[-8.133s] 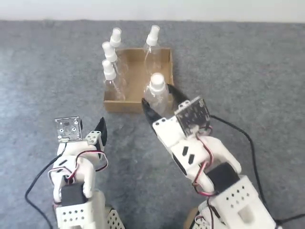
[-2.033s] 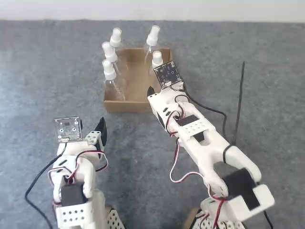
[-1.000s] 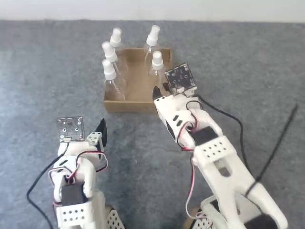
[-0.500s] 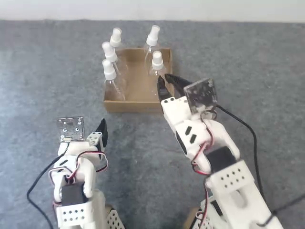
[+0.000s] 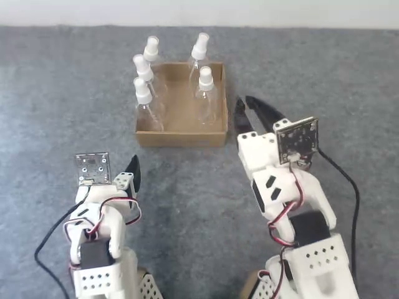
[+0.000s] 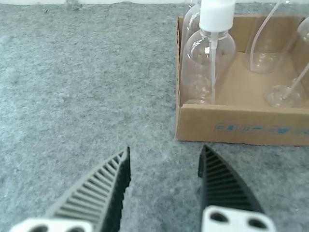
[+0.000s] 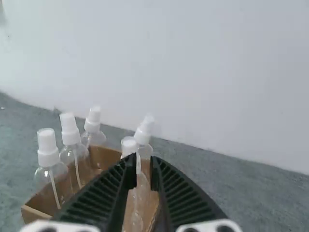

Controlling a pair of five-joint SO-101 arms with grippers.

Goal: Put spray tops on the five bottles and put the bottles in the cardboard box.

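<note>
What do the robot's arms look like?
The left arm and right arm are chunky white plastic, with thin red, white and black wires looping over them. The left gripper and right gripper have pointy black fingers with ridges inside, like claws. A small square circuit board sits on each wrist.

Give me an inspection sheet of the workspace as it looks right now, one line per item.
Surface: grey carpet, nothing spilled on it.
Job's things: cardboard box open at the top; five bottles upright inside it, each with a white spray top.
Clutter: nothing seen.
Jaws: left arm's jaws open above the carpet, short of the box; right arm's jaws slightly open beside the box, outside it; both hold nothing.
Cables: black cable curves beside the right arm; another black cable beside the left arm; thin wires on both arms.
Surroundings: pale wall behind the carpet.
</note>
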